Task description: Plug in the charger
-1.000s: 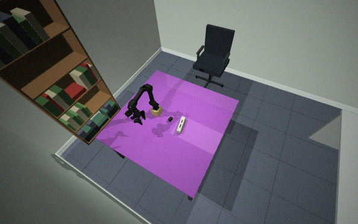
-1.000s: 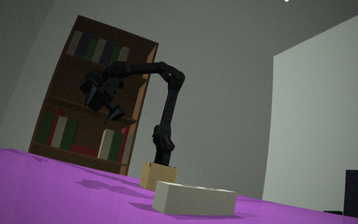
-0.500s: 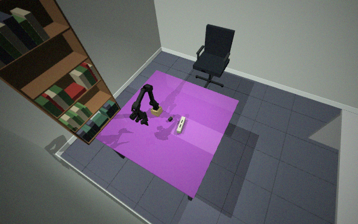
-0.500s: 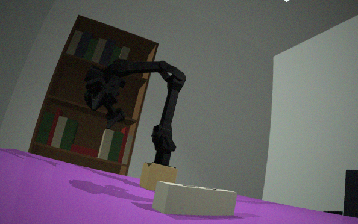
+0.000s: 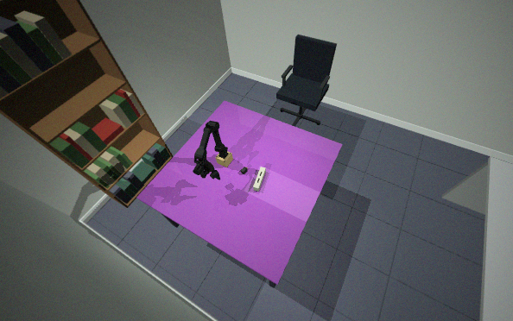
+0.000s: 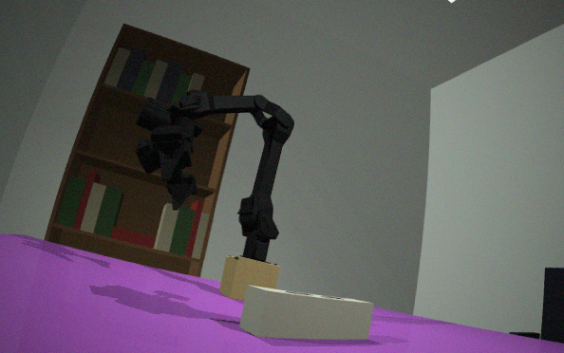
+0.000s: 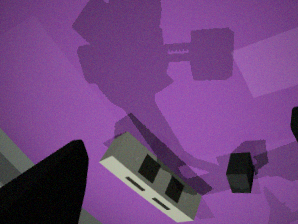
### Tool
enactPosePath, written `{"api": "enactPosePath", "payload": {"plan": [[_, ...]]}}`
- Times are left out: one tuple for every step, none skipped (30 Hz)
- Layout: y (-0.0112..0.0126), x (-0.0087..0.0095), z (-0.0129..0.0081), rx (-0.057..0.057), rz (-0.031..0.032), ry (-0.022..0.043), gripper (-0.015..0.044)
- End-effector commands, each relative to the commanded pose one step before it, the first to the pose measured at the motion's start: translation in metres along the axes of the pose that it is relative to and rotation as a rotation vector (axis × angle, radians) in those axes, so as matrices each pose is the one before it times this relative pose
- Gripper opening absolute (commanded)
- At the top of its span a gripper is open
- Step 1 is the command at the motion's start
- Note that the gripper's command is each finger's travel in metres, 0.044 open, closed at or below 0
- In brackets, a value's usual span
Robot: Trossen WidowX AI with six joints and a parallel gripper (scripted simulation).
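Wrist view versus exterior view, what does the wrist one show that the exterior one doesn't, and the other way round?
Only the wrist view shows the black charger lying on the purple table, apart from the strip, and the strip's dark outlet openings facing up. Only the exterior view shows the whole arm on its tan base block, the open, empty gripper raised above the table, and the bookshelf behind. Both show the white power strip on the table.
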State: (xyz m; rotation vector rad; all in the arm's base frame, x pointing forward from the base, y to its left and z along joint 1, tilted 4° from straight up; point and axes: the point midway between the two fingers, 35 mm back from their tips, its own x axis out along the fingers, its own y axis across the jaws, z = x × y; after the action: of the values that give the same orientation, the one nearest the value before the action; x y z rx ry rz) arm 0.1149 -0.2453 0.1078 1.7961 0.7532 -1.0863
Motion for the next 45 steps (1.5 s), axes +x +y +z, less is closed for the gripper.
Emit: {"api": "enactPosePath", "payload": {"plan": [[0.00304, 0.00823, -0.00733, -0.1127, -0.02661, 0.00824, 0.0440], [0.00106, 0.00212, -0.00194, -0.0302, -0.00663, 0.00282, 0.0440], [0.00110, 0.00211, -0.00192, -0.0302, -0.00655, 0.00290, 0.0440], [0.00115, 0.00210, -0.00189, -0.0303, -0.00648, 0.00297, 0.0440], [0.00119, 0.00208, -0.00187, -0.0303, -0.00641, 0.00305, 0.0440], [0.00124, 0.00207, -0.00184, -0.0303, -0.00633, 0.00312, 0.0440], [0.00128, 0.00206, -0.00182, -0.0303, -0.00626, 0.00319, 0.0440], [0.00132, 0.00204, -0.00179, -0.0304, -0.00618, 0.00326, 0.0440], [0.00136, 0.00203, -0.00176, -0.0304, -0.00611, 0.00333, 0.0440], [0.00140, 0.00202, -0.00174, -0.0304, -0.00603, 0.00340, 0.0440], [0.00145, 0.00200, -0.00171, -0.0304, -0.00595, 0.00346, 0.0440], [0.00149, 0.00199, -0.00167, -0.0305, -0.00588, 0.00352, 0.0440], [0.00152, 0.00198, -0.00164, -0.0305, -0.00580, 0.00358, 0.0440], [0.00156, 0.00196, -0.00161, -0.0305, -0.00572, 0.00364, 0.0440], [0.00141, 0.00186, -0.00173, -0.0298, -0.00585, 0.00437, 0.0440], [0.00144, 0.00185, -0.00170, -0.0298, -0.00577, 0.00443, 0.0440], [0.00148, 0.00184, -0.00166, -0.0299, -0.00569, 0.00449, 0.0440], [0.00152, 0.00182, -0.00163, -0.0299, -0.00561, 0.00455, 0.0440], [0.00155, 0.00181, -0.00160, -0.0299, -0.00553, 0.00460, 0.0440], [0.00158, 0.00180, -0.00156, -0.0299, -0.00545, 0.00466, 0.0440], [0.00162, 0.00178, -0.00152, -0.0300, -0.00537, 0.00471, 0.0440], [0.00165, 0.00177, -0.00149, -0.0300, -0.00529, 0.00477, 0.0440], [0.00168, 0.00176, -0.00145, -0.0300, -0.00521, 0.00482, 0.0440], [0.00171, 0.00174, -0.00141, -0.0301, -0.00513, 0.00487, 0.0440], [0.00190, 0.00180, -0.00114, -0.0305, -0.00492, 0.00404, 0.0440], [0.00192, 0.00179, -0.00110, -0.0305, -0.00484, 0.00408, 0.0440], [0.00195, 0.00177, -0.00106, -0.0305, -0.00477, 0.00412, 0.0440], [0.00197, 0.00176, -0.00101, -0.0305, -0.00470, 0.00416, 0.0440], [0.00200, 0.00174, -0.00097, -0.0305, -0.00462, 0.00419, 0.0440], [0.00202, 0.00173, -0.00093, -0.0306, -0.00455, 0.00423, 0.0440], [0.00204, 0.00172, -0.00088, -0.0306, -0.00448, 0.00426, 0.0440], [0.00206, 0.00170, -0.00084, -0.0306, -0.00440, 0.00429, 0.0440], [0.00208, 0.00169, -0.00080, -0.0306, -0.00433, 0.00432, 0.0440], [0.00210, 0.00167, -0.00075, -0.0306, -0.00426, 0.00435, 0.0440], [0.00212, 0.00166, -0.00070, -0.0307, -0.00419, 0.00438, 0.0440], [0.00213, 0.00165, -0.00066, -0.0307, -0.00412, 0.00440, 0.0440], [0.00215, 0.00163, -0.00061, -0.0307, -0.00405, 0.00443, 0.0440], [0.00216, 0.00162, -0.00057, -0.0307, -0.00398, 0.00445, 0.0440], [0.00218, 0.00160, -0.00052, -0.0307, -0.00391, 0.00448, 0.0440], [0.00219, 0.00159, -0.00047, -0.0307, -0.00384, 0.00450, 0.0440], [0.00220, 0.00158, -0.00042, -0.0308, -0.00377, 0.00452, 0.0440], [0.00221, 0.00156, -0.00038, -0.0308, -0.00371, 0.00454, 0.0440], [0.00222, 0.00155, -0.00033, -0.0308, -0.00364, 0.00456, 0.0440], [0.00222, 0.00153, -0.00028, -0.0308, -0.00357, 0.00458, 0.0440], [0.00222, 0.00151, -0.00025, -0.0308, -0.00351, 0.00458, 0.0440]]}}
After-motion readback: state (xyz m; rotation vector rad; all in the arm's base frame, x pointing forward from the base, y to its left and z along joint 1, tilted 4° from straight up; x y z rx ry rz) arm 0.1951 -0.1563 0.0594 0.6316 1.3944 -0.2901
